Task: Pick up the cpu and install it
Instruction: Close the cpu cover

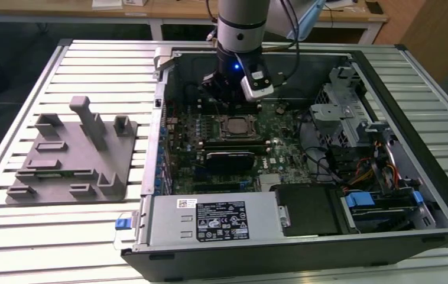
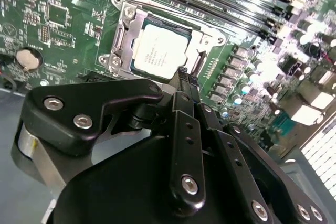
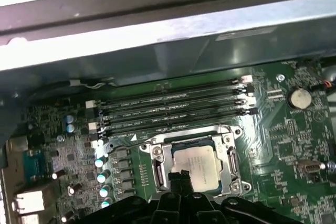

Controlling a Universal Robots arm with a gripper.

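Now, your end effector [image 3: 178, 176] is clenched, fingertips pressed together w/ nothing between them, right at the cpu [image 3: 195, 163] edge; can't tell if touching. Cpu lies flat in the mobo socket [image 3: 231, 153], metal frame around it, beside the RAM slots [image 3: 173, 106], inside the open PC case [image 1: 287, 263] on your slatted counter [image 1: 19, 236].

The cpu [image 2: 159, 51] is silvery-grey, the motherboard [image 2: 63, 30] green, the fixture [image 1: 74, 154] grey.
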